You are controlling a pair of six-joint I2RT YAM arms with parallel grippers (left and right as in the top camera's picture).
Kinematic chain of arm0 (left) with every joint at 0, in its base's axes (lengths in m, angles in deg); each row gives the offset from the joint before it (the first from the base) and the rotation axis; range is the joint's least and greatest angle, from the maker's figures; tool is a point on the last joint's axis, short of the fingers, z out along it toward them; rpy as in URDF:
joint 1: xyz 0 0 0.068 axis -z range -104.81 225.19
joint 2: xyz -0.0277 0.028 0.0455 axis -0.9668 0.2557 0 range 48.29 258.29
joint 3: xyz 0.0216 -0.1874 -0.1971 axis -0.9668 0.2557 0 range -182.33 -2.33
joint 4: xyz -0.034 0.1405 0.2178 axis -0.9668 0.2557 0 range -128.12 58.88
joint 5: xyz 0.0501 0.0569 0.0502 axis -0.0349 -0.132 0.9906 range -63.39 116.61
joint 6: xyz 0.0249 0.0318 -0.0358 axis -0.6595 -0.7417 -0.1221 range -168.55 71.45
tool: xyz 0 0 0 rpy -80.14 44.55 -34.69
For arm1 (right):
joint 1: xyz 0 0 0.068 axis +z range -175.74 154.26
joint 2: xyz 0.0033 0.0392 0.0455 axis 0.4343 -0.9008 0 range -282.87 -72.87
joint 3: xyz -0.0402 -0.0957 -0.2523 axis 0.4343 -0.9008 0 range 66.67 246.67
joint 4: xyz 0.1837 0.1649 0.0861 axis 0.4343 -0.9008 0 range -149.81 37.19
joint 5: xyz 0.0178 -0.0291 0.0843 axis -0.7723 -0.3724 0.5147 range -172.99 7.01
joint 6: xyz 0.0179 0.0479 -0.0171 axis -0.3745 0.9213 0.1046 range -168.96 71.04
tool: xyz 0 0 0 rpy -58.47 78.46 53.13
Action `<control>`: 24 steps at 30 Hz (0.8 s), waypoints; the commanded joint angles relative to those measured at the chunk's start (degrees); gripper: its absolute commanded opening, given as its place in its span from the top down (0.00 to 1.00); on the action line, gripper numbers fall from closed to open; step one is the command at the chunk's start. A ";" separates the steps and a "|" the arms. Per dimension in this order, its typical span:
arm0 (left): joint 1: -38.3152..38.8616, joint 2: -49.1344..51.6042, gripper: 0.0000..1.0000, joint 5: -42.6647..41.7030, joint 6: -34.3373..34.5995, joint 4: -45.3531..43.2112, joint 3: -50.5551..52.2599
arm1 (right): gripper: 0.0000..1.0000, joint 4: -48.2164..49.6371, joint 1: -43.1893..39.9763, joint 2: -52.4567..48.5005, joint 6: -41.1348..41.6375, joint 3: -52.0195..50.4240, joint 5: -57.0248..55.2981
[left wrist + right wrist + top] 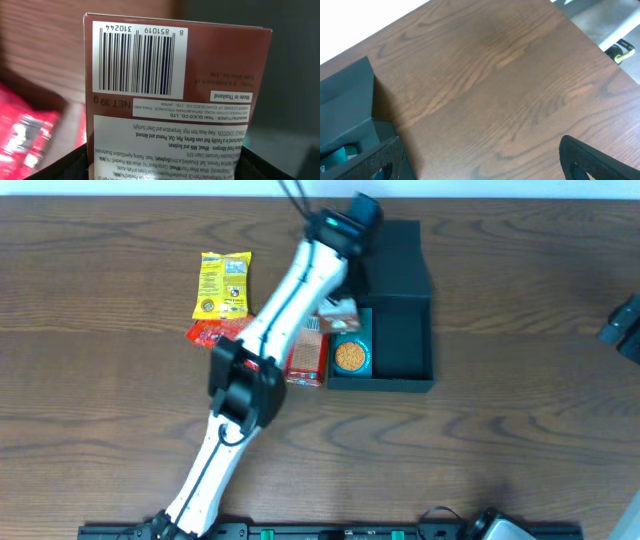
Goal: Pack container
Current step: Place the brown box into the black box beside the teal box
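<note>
The container [405,330] is a matte black shallow box, open, with its flap lid [395,258] laid back toward the far side. A teal cookie box [350,353] lies in its left half. My left gripper [336,298] is shut on a brown snack box [340,313] and holds it over the container's left rim. In the left wrist view the brown box [175,75] shows its barcode and fills the space between the jaws [160,167]. My right gripper [480,160] is open and empty at the table's right edge [622,325]. The container's corner also shows in the right wrist view [347,100].
A yellow snack packet [222,283] and a red packet [208,332] lie left of the container. A red-orange box [308,357] lies against the container's left wall. The left arm [250,370] crosses the table diagonally over these snacks.
</note>
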 commanded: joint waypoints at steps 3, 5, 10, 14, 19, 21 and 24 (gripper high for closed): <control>4.55 -0.13 0.25 -0.35 -0.79 2.40 -1.73 | 0.01 -0.37 -0.48 0.26 -0.74 0.33 -0.13; 6.75 -0.11 0.27 -3.80 -0.76 3.65 -1.70 | 0.01 -0.39 -0.48 0.26 -0.74 0.33 0.61; 11.13 -0.09 0.26 -4.31 1.46 3.28 -1.66 | 0.01 -0.52 -0.48 0.26 -0.76 0.35 2.36; 13.57 -0.09 0.26 -3.43 1.62 0.26 -1.40 | 0.01 -0.61 -0.48 0.26 -0.74 0.33 3.19; 13.99 -0.07 0.25 -3.41 2.16 -2.67 -0.90 | 0.01 -1.22 -0.48 0.26 -0.74 0.33 4.39; 13.99 -0.07 0.26 -3.93 2.23 -3.93 -0.81 | 0.01 -1.22 -0.48 0.26 -0.74 0.33 4.39; 14.01 -0.07 0.09 -4.00 2.21 -4.33 -0.79 | 0.01 -1.42 -0.48 0.26 -0.74 0.33 4.42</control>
